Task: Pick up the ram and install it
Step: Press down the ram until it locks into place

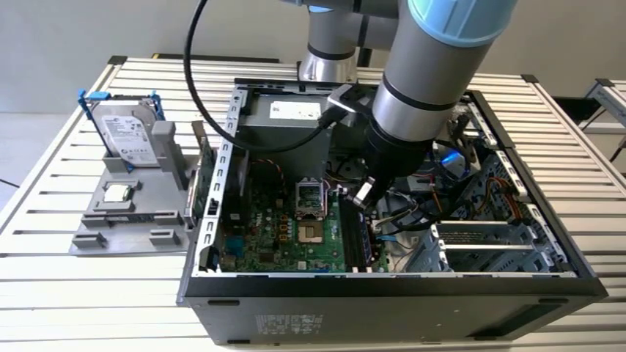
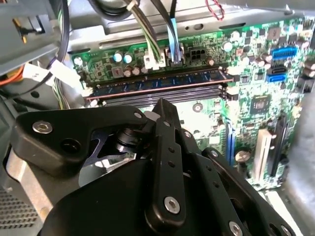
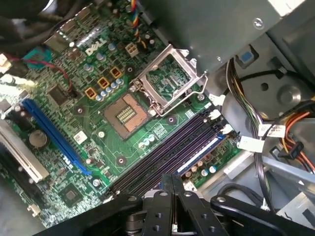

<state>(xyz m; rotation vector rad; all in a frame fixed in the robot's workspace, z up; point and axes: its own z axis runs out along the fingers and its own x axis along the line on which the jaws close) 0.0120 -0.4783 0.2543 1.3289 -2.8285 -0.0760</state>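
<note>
One bluish-green ram stick [image 2: 157, 82] sits seated in the dark slot row of the green motherboard [image 3: 98, 98]; black gripper [image 2: 165, 110] above it, fingers closed, empty, likely pressing.

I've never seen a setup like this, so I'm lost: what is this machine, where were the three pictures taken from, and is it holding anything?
It is a robot arm reaching into an open computer case on a slatted table. The exterior view looks on from off the arm; both wrist views come from cameras riding near its gripper, facing the green motherboard. On the exterior view's left, a grey stand holds a silver hard drive. The gripper is shut, with nothing between its fingers; the ram, a bluish stick, sits in a motherboard slot close by.
</note>
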